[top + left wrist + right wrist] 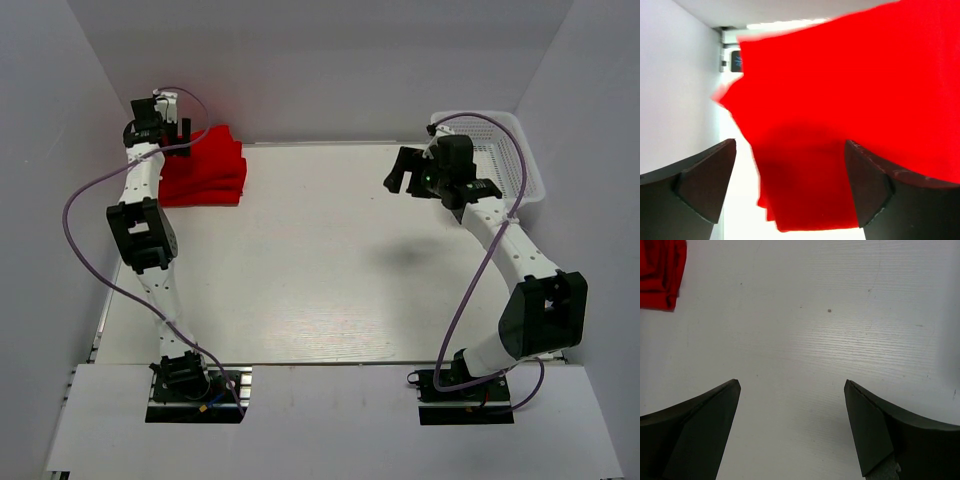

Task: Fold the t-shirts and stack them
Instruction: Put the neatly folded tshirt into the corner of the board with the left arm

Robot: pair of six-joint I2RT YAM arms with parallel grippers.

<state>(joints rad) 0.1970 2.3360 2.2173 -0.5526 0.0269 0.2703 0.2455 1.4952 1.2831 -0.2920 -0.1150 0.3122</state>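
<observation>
Plain red t-shirts (pixel 205 168) on a white table (pixel 330 260) (basket (pixel 505 150) seemingly white too).

A white mesh basket (pixel 522 160) sits at the far right corner of the white table (pixel 330 300).

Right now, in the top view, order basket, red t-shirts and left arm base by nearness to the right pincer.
1. white basket, just right of the right pincer.
2. red t-shirt stack, far left.
3. left arm's base, near-left.
</observation>
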